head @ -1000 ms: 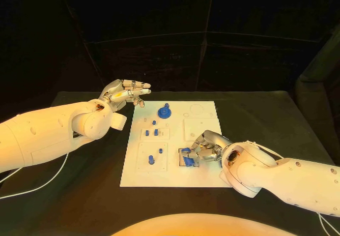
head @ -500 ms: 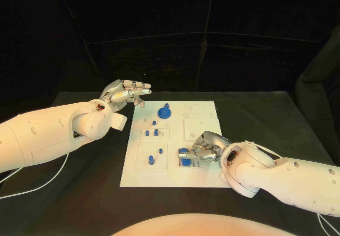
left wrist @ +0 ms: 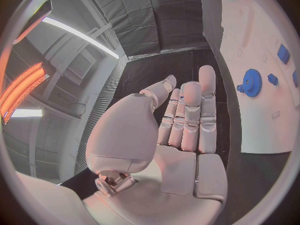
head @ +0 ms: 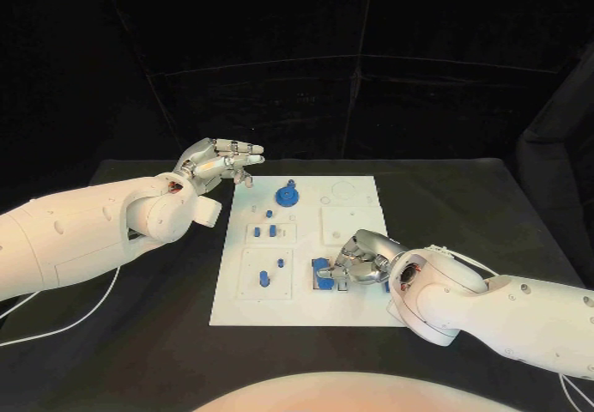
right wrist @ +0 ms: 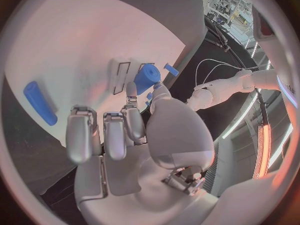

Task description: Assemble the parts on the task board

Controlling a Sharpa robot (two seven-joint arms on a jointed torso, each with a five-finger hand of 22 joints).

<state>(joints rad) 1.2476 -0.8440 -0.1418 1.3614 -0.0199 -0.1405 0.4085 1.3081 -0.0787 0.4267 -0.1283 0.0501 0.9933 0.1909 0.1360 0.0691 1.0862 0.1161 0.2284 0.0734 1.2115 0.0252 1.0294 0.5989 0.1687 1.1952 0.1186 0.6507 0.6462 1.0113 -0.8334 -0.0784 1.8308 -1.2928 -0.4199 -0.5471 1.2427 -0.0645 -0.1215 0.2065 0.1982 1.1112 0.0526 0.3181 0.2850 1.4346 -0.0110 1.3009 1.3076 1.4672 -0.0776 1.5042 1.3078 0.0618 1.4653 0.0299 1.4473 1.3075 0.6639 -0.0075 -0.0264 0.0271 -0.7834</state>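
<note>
Right hand [head: 355, 260] of mine sits low over the near right part of the board [head: 349, 311], fingers curled round a blue part [right wrist: 147, 77], pinched between thumb and a fingertip just above a rectangular slot there. That part lies straight ahead of my fingers, touching them; I judge its long axis runs roughly along the slot's length, though the curled fingers hide how well it lines up. Seating it turns on that alignment, I think. Left hand [head: 219, 162] hangs open off the board's far left corner, fingers close together, holding nothing, well apart from the work. A gear [head: 287, 197] stands near it on the board's far end, with small pegs [head: 263, 231] on the gear's near side.
</note>
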